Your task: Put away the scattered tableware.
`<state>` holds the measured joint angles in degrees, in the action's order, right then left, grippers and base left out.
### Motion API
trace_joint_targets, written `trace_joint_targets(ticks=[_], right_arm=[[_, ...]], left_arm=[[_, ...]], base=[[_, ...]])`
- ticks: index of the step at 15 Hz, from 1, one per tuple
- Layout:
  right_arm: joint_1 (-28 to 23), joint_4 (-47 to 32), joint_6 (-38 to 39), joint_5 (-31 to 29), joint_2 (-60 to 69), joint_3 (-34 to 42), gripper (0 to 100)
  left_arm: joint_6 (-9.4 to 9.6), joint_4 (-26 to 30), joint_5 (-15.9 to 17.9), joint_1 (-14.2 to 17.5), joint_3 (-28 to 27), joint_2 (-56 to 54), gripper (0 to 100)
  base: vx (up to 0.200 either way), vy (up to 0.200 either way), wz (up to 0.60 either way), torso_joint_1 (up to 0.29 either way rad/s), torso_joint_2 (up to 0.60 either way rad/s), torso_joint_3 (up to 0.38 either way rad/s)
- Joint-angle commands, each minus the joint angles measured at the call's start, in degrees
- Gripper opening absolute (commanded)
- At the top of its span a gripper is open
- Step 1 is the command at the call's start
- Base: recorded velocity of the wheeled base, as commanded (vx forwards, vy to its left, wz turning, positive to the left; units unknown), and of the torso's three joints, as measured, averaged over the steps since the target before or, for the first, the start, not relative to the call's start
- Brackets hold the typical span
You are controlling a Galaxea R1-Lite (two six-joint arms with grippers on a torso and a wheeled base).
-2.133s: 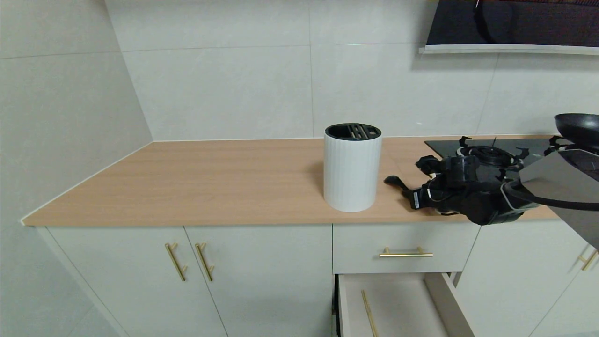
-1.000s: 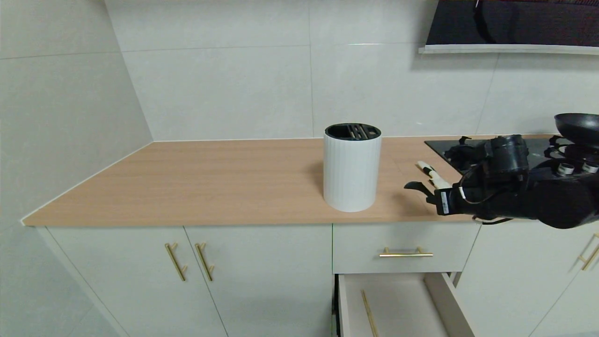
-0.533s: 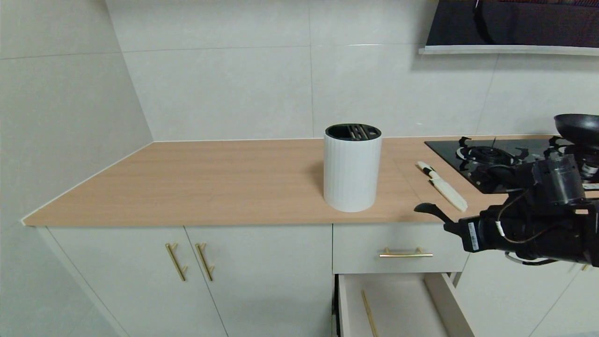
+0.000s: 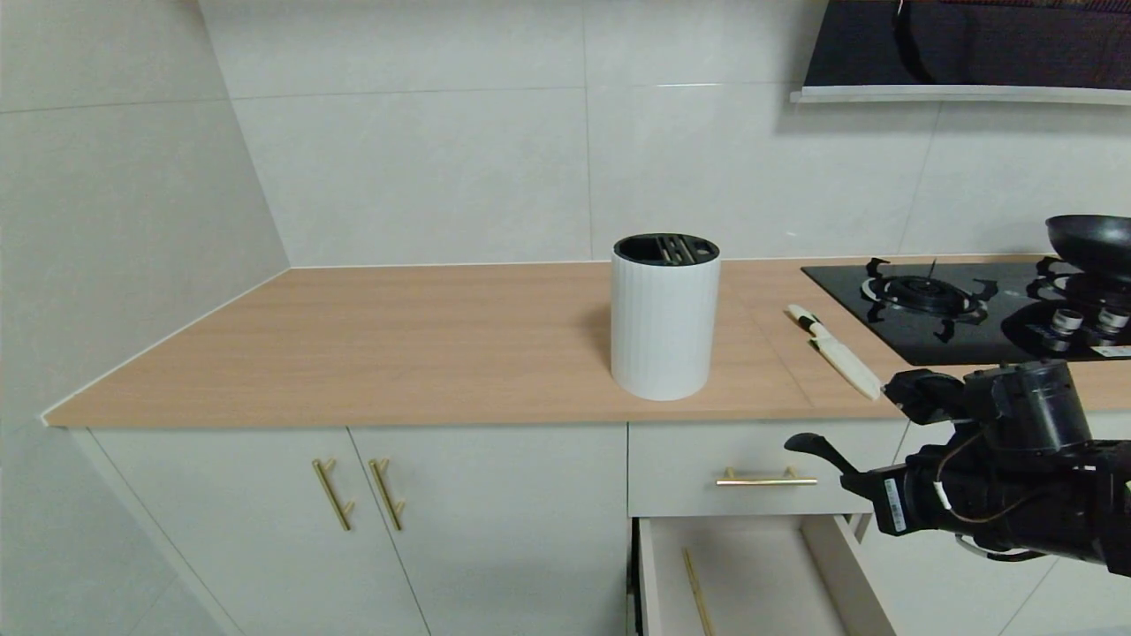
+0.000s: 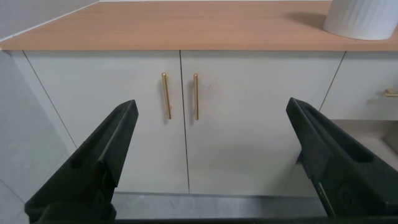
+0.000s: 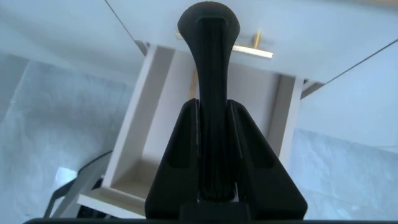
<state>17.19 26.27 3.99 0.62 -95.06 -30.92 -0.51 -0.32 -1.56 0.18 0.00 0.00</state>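
My right gripper (image 4: 864, 488) is shut on a black-handled utensil (image 4: 811, 444), whose rounded spoon bowl sticks out toward the left. It hangs in front of the cabinet face, over the open drawer (image 4: 822, 552). In the right wrist view the black handle (image 6: 209, 56) runs between the fingers (image 6: 180, 155), with the open drawer (image 6: 155, 112) below. A white knife (image 4: 836, 353) lies on the wooden counter (image 4: 398, 344), right of the white ribbed utensil holder (image 4: 664, 318). My left gripper (image 5: 211, 155) is open, low in front of the cabinet doors (image 5: 180, 124).
A thin gold stick (image 4: 698, 592) lies in the drawer. The black gas hob (image 4: 928, 300) and a dark pan (image 4: 1091, 238) sit at the counter's right end. A closed drawer with a gold handle (image 4: 765, 480) is above the open one.
My right gripper, holding the black-handled utensil, has moved off the counter, toward the front, to hang over the open drawer. The white knife is now uncovered.
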Motion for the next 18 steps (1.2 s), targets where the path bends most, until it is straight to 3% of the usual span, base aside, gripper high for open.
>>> trace_joint_targets(ticks=[1, 5, 18], right_arm=[[-0.1, 3.2, 0.0, 0.1, -4.7, 1.9, 0], [0.0, 5.5, -0.1, 0.1, -6.5, 3.3, 0], [0.2, 5.5, -0.3, 0.1, -7.7, 3.3, 0]], left_arm=[[-0.02, 0.0, 0.0, 0.1, 0.0, 0.0, 100], [-0.02, 0.0, 0.0, 0.1, 0.0, 0.0, 100], [-0.02, 0.0, 0.0, 0.1, 0.0, 0.0, 100]], base=[[0.000, 0.000, 0.00, 0.000, 0.00, 0.000], [0.000, 0.000, 0.00, -0.041, 0.10, 0.059], [0.000, 0.000, 0.00, -0.179, 0.46, 0.277]])
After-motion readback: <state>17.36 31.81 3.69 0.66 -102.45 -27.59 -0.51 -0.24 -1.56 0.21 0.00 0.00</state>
